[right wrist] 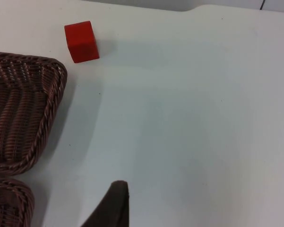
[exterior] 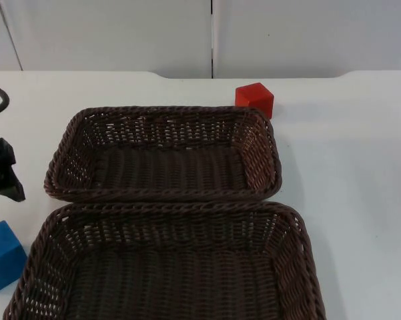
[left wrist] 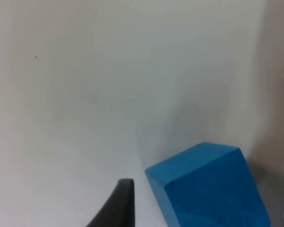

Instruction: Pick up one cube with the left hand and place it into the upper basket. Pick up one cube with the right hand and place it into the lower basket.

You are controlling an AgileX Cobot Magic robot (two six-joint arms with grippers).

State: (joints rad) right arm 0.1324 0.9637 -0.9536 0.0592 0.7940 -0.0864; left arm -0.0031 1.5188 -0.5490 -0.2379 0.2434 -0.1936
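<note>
- Cubes first: the blue cube (exterior: 3,255) sat on the table just beside the lower basket (exterior: 167,215), off its left rim; the red cube (exterior: 255,99) sat just beyond the upper basket (exterior: 73,133), at its far right corner.
- Both looked to you like light, rigid blocks with flat, smooth faces; you would have judged two opposite side faces the place to pinch, squarely, since a corner grip could twist out.
- Your left gripper (exterior: 3,175) hung near the blue cube, on the upper-basket side of it; whether it was open or closed you could not tell.
- Your right gripper (right wrist: 114,208) waited over bare table, well apart from the red cube; its state you could not tell either.
- Both baskets were empty, stiff dark wicker, rims touching.
- The white table (exterior: 347,173) was smooth and flat, ending at the grey partition wall (exterior: 120,33) beyond the upper basket.
</note>
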